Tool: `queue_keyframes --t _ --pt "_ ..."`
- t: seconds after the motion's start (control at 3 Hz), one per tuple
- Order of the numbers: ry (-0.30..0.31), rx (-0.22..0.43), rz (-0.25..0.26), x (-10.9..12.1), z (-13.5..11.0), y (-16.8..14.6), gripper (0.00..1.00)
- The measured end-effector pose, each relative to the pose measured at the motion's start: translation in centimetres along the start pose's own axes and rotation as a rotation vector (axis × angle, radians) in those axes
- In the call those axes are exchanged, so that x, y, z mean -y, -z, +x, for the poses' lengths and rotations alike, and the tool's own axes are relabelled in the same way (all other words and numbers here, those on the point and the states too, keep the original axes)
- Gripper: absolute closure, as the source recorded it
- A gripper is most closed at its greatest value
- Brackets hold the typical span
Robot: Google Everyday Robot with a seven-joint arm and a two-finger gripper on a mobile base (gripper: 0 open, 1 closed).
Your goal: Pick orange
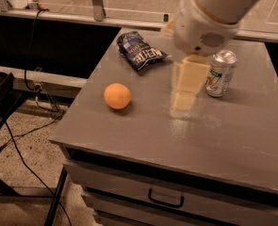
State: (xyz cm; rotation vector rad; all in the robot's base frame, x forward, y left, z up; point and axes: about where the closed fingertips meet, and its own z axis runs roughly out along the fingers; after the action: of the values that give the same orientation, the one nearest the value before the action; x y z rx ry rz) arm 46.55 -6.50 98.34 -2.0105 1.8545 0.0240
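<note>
The orange [117,96], a small smooth round fruit, sits on the left part of the grey cabinet top [129,135]. My gripper [184,99] hangs from the white arm that comes in from the top right. It is above the tabletop, to the right of the orange and apart from it, between the orange and the soda can [220,73]. Its cream-coloured fingers point down.
A dark blue chip bag [140,51] lies at the back left of the top. The soda can stands upright at the back right. The cabinet has a drawer with a handle [166,200] in front. Cables run over the floor to the left.
</note>
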Motion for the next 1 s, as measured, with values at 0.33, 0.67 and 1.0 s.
queue_keyframes --t 0.33,0.67,1.0 --pt "0.053 -0.008 -0.027 1.5 -3.0 -4.0 0.0" --pt "0.068 -0.024 -0.046 3.5 -4.6 -7.9 0.0" --pt "0.05 -0.032 -0.082 6.1 -5.4 -13.0 0.0"
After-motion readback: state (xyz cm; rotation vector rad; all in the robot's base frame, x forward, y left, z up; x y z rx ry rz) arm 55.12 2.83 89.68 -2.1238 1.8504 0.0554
